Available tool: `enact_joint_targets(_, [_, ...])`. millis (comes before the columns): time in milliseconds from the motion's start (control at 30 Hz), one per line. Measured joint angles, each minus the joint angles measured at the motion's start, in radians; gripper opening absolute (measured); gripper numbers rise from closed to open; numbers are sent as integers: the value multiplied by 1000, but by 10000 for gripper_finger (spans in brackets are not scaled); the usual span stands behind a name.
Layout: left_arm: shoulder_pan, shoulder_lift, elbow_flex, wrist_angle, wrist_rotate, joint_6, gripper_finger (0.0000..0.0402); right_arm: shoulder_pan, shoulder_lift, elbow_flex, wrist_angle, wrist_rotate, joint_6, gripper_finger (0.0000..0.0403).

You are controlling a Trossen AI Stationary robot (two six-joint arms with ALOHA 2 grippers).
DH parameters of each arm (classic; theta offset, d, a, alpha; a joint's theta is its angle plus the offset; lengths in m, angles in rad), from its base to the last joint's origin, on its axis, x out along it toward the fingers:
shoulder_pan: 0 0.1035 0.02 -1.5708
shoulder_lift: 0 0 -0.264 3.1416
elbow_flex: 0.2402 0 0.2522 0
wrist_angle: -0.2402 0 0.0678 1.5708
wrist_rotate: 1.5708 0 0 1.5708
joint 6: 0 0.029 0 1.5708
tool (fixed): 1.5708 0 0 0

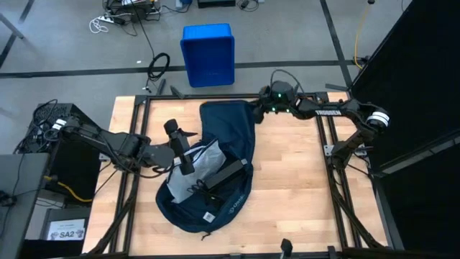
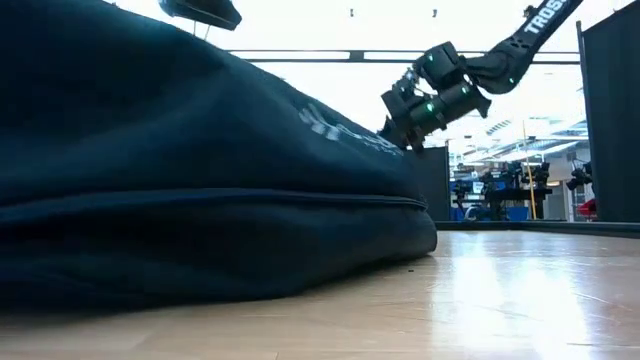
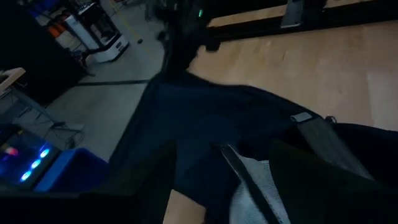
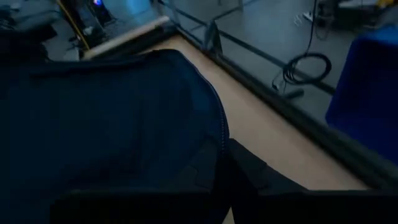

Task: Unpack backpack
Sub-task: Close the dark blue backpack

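The dark navy backpack lies on the wooden table, its opening spread toward the left arm; it fills the left of the low view. Light grey cloth and a dark flat bar-shaped thing show in the opening. My left gripper comes from the table's left and hovers open over the grey cloth, touching nothing that I can see. My right gripper is at the backpack's far right corner, shut on its fabric. My right gripper holds the backpack by its far edge, beside the zip seam, pinched between the two fingers. It comes in from the table's right, slanting down. That edge is raised off the table and the fabric slopes up toward the gripper, while the rest of the bag lies on the wood.
A bright blue plastic bin stands on the floor beyond the table's far edge, with cables near it. Bare wood lies to the backpack's right. A black curtain closes off the right side.
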Motion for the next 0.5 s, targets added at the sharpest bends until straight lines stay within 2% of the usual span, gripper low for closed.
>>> enact_joint_targets(133, [101,0,0,-34,36,33,218,6,-26,73,-62,-24,-36,0])
enact_joint_targets(267, [243,0,0,21,169,155,208,46,-54,94,-83,-47,-61,0])
enact_joint_targets(367, [369,0,0,100,302,232,209,81,-71,95,-89,-50,-79,0])
enact_joint_targets(500, [539,1,0,183,546,304,221,124,-84,95,-101,-49,-94,0])
